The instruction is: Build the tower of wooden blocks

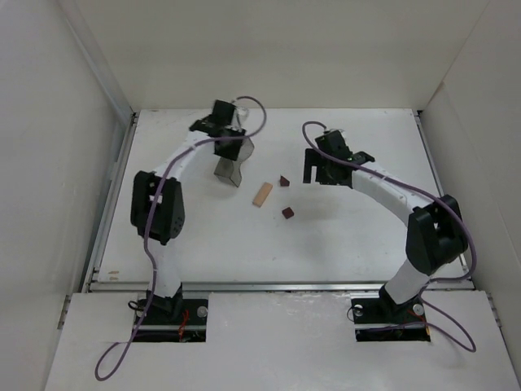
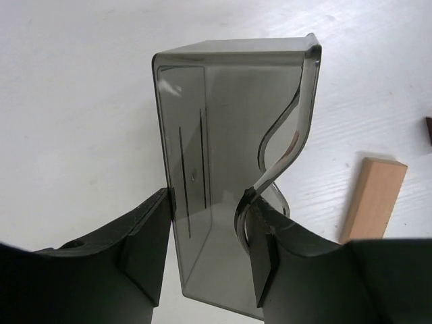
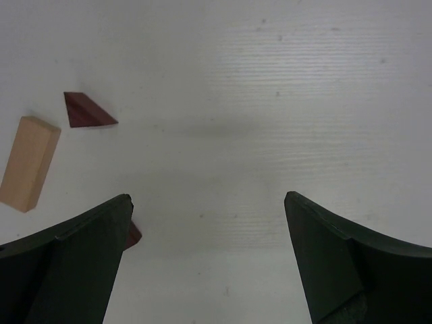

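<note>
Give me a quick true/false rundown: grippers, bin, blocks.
1. The left gripper is shut on the bin. True.
2. The right gripper holds the tan block. False: it is open and empty; the block lies flat on the table.
3. Two dark reddish-brown pieces lie apart on the table. True.
4. A dark piece sits on top of the tan block. False: nothing is stacked yet.

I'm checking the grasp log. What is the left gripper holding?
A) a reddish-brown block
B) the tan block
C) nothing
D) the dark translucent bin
D: in the left wrist view the left gripper is clamped across the dark translucent bin, while the tan block lies loose beside it.
</note>
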{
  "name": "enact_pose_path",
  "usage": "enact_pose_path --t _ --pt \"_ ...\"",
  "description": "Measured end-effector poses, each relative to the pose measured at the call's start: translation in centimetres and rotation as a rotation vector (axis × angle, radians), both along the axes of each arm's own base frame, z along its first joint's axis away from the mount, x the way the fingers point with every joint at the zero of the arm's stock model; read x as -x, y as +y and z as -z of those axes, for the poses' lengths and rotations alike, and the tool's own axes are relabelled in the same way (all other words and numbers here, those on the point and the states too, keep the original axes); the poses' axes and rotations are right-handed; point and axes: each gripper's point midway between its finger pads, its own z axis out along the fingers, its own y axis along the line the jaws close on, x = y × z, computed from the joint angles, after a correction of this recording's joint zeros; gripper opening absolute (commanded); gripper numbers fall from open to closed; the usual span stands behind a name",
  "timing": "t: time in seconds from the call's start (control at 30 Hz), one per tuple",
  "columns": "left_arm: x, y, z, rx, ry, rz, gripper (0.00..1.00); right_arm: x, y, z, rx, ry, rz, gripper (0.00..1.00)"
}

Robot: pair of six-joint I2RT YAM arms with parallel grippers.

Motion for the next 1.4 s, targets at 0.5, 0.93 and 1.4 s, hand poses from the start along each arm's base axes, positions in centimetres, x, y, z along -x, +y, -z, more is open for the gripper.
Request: enact_pose_path --t 0.5,0.93,1.4 --pt "4.3 10.9 8.4 0.581 0.429 -0.279 0.00 -3.1 15.4 5.4 -0.050 0.149 -0.107 0.95" --pt "2.6 13.6 7.6 0.416 0.348 -0.283 0.32 -1.5 18.5 7.5 -0.013 0.248 -0.039 0.91" --pt "1.6 13.0 2.7 0.291 0.204 -0.205 0.49 -0.5 19.0 9.4 0.008 0.302 -0.009 0.49"
